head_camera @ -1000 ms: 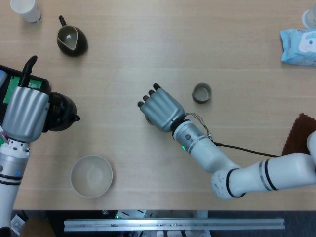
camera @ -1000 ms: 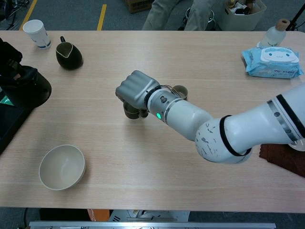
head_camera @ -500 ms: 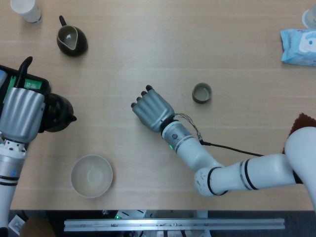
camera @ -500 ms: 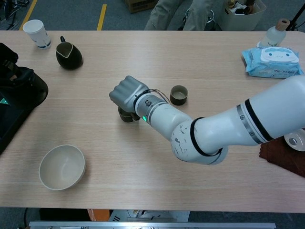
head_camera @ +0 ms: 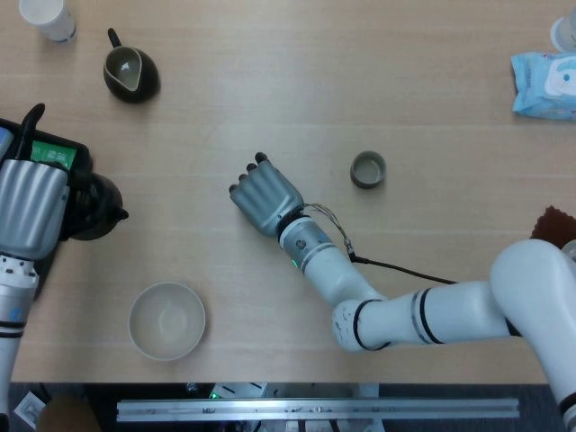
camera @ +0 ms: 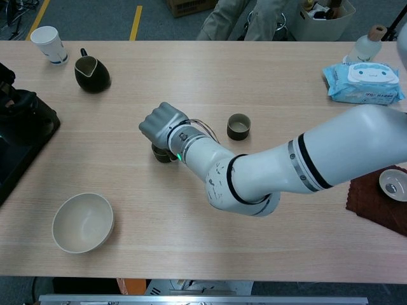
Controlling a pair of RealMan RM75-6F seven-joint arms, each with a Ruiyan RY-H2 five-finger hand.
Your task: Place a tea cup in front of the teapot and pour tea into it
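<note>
We found the tea cup [camera: 162, 154] near the middle of the table [head_camera: 405, 90], gripped under our right hand [head_camera: 263, 196], whose fingers were curled down around it. Our left hand [head_camera: 32, 209] was closed around the dark teapot [head_camera: 93, 206] at the table's left edge. A second small cup [head_camera: 367, 169] stood right of centre, and a pale bowl [head_camera: 166, 320] sat near the front-left corner.
</note>
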